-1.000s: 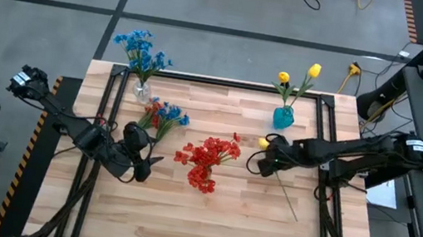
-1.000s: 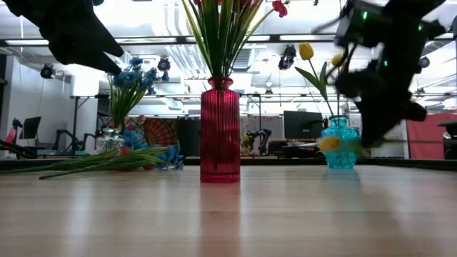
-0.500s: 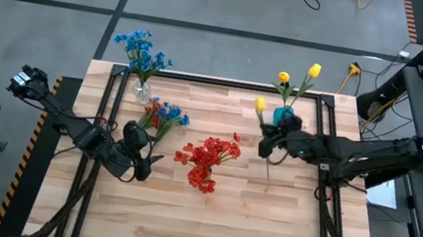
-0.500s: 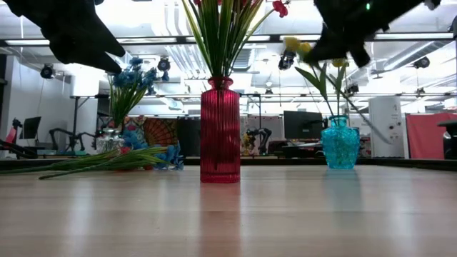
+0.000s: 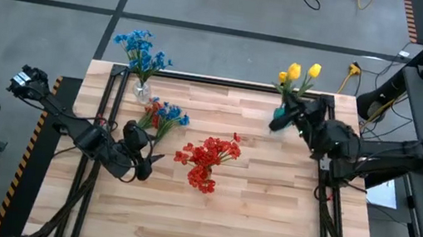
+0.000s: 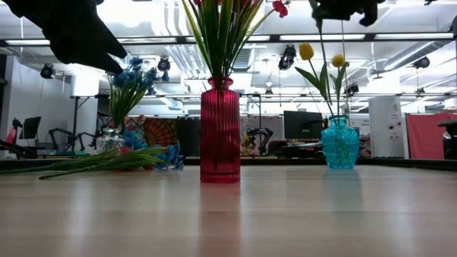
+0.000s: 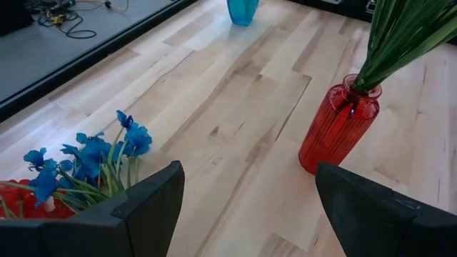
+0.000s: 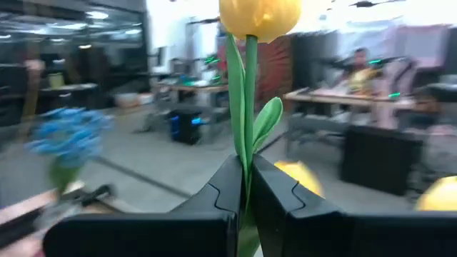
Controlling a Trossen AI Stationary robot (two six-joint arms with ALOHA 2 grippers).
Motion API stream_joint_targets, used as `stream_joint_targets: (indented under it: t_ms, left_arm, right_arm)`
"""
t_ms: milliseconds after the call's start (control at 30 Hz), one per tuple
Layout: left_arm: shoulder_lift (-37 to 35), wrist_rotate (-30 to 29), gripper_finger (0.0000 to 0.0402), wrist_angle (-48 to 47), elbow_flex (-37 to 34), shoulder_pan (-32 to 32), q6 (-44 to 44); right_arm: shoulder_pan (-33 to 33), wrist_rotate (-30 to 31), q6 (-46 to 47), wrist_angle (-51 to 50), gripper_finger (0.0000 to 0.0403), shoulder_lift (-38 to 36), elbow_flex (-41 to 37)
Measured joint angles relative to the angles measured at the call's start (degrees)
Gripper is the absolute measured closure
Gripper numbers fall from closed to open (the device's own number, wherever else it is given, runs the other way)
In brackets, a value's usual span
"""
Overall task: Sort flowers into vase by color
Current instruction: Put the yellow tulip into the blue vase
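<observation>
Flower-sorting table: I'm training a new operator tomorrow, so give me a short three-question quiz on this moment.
1. True or false: the right gripper is shut on a yellow flower.
2. Which vase holds the red flowers: A clear, B red, C teal?
3. What lies flat on the table near the open left gripper?

Key: 1 true. 2 B, the red vase. 3 The loose blue and red flowers.

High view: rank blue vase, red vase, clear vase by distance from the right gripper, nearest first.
1. blue vase: directly under the right gripper, back right of the table, mostly hidden by it.
2. red vase: table centre, well to the left.
3. clear vase: back left corner, farthest.
</observation>
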Motion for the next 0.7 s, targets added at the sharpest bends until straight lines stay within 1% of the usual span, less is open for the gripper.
stream_joint_targets:
  t_ms: [133, 300, 367, 500, 600, 700]
  left_arm:
    - [0.1, 0.0, 0.0104, 0.0, 0.0, 0.0, 0.0]
    - [0.0, 0.0, 0.0104, 0.0, 0.0, 0.0, 0.3]
    - [0.0, 0.0, 0.0104, 0.0, 0.0, 0.0, 0.5]
    - [0.0, 0.0, 0.0104, 0.0, 0.0, 0.0, 0.6]
    - [0.0, 0.0, 0.0104, 0.0, 0.0, 0.0, 0.6]
    - [0.0, 0.0, 0.0104, 0.0, 0.0, 0.0, 0.6]
  right_arm:
    - [-3.3, 2.9, -4.6, 1.9, 0.0385, -0.5, 0.0]
    - [-9.3, 2.8, -7.6, 4.7, 0.0385, -0.7, 0.0]
    - [-11.6, 1.6, -8.6, 6.2, 0.0385, -0.8, 0.0]
    - [-16.3, -3.3, -8.7, 8.7, 0.0385, -0.4, -0.1]
    - [-19.3, -4.1, -8.7, 8.5, 0.0385, 0.1, -0.3]
    - [-20.6, -4.9, -8.7, 8.5, 0.0385, 0.2, -1.5]
